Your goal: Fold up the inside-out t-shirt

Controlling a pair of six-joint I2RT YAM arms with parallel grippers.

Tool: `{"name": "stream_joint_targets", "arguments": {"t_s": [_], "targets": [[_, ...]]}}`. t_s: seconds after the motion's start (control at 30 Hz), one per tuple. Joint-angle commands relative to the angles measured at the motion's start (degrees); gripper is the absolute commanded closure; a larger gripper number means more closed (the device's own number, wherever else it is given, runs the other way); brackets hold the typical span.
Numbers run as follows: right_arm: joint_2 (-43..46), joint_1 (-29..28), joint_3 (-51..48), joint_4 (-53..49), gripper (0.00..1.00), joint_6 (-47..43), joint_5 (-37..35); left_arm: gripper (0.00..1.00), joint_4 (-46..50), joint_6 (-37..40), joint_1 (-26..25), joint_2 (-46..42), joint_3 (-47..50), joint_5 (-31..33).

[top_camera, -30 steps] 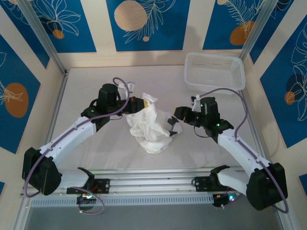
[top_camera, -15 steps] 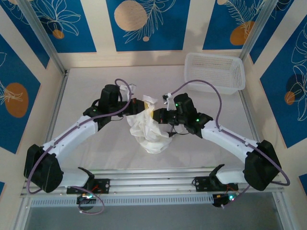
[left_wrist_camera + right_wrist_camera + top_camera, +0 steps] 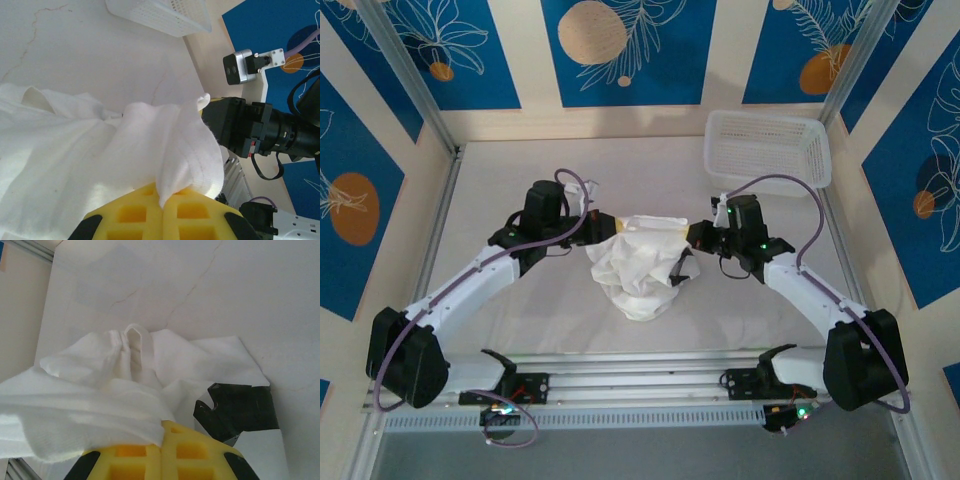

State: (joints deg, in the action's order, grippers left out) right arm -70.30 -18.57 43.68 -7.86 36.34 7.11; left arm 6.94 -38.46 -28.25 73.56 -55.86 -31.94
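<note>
The inside-out t-shirt (image 3: 635, 268) is a crumpled white cloth at the middle of the table. Its upper edge is stretched between the two grippers and the rest hangs bunched down to the table. My left gripper (image 3: 605, 222) is shut on the left end of that edge; in the left wrist view a fold of the shirt (image 3: 165, 150) comes out from between the closed yellow pads (image 3: 135, 215). My right gripper (image 3: 688, 236) is shut on the right end, where the cloth (image 3: 90, 410) is pinched between its yellow pads (image 3: 192, 455).
A white mesh basket (image 3: 768, 150) stands at the back right, also in the left wrist view (image 3: 165, 15). A black and pale patch of the shirt itself shows at its right side (image 3: 681, 270). White padded table cover (image 3: 500, 190) lies all around.
My right gripper swung in to the shirt's top, shut on it and drew back to the right. The upper edge now spans both grippers. The left gripper stayed shut, nearly in place.
</note>
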Motion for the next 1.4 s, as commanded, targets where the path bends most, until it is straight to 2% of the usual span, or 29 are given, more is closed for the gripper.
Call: {"name": "stream_joint_targets", "arguments": {"t_s": [0.0,0.1,0.13,0.27,0.33,0.47,0.6,0.63,0.67,0.73,0.83,0.87,1.03,1.1,1.17,1.3,1.37], "targets": [[0.79,1.18,-2.08,1.27,0.94,-2.04,5.96,1.0,-1.06,0.4,1.18,-0.54,-0.49,-1.58],[2.62,0.09,-2.22,2.18,0.59,-1.82,9.12,1.0,-2.74,-0.58,1.18,0.14,0.07,-2.49],[3.61,-0.21,-2.12,1.91,0.52,-1.8,8.25,1.0,-3.19,-0.89,1.18,0.12,0.26,-2.61],[7.6,-1.48,-2.15,3.62,0.35,-4.12,4.19,1.0,-3.28,-0.75,1.18,0.04,0.4,-2.71],[7.03,-3.24,-0.44,3.61,0.3,-7.73,3.38,1.0,-3.22,-0.7,1.18,0.05,0.36,-2.77],[0.62,-9.59,8.49,-4.04,0.29,-14.34,-0.75,1.0,-3.21,-0.81,1.18,-0.16,0.18,-2.86],[-8.0,-15.86,18.59,-13.52,0.47,-15.38,-9.55,1.0,-3.23,-0.77,1.18,-0.34,0.31,-2.47],[-10.1,-17.06,20.52,-15.6,0.54,-14.25,-13.15,1.0,-3.17,-0.89,1.18,-0.35,0.4,-2.46],[-12.04,-18.17,22.48,-18.05,0.55,-12.95,-17.06,1.0,-3.3,-0.91,1.18,-0.4,0.53,-2.4],[-14.39,-20.48,25.23,-21.71,0.55,-12.7,-23.51,1.0,-3.51,-1.01,1.18,-0.52,0.82,-2.26],[-16.33,-23.88,27.11,-24.05,0.44,-14.61,-33.7,1.0,-3.35,-0.72,1.13,-0.74,1.1,-2.17],[-17.06,-24.55,27.69,-24.9,0.43,-14.78,-37.57,1.0,-3.12,-0.5,1.17,-0.66,1.1,-2.16],[-18.52,-23.38,29.09,-28.38,0.53,-15.26,-45.29,1.0,-2.84,-0.33,1.18,-1.1,1.19,-1.83],[-18.23,-21.6,28.94,-29.6,0.57,-14.58,-44.13,1.0,-2.75,-0.21,1.18,-1.16,1.28,-1.71],[-17.25,-19.36,28.25,-29.85,0.59,-14.07,-38.92,1.0,-2.43,-0.05,1.18,-1.19,1.29,-1.6],[-14.35,-12.22,24.0,-26.91,0.6,-11.92,-20.47,1.0,-2.37,0.12,1.18,-1.15,1.14,-1.8],[-13.1,-8.0,20.93,-24.77,0.65,-9.98,-13.15,1.0,-2.24,0.23,1.18,-1.22,0.93,-1.72]]}}
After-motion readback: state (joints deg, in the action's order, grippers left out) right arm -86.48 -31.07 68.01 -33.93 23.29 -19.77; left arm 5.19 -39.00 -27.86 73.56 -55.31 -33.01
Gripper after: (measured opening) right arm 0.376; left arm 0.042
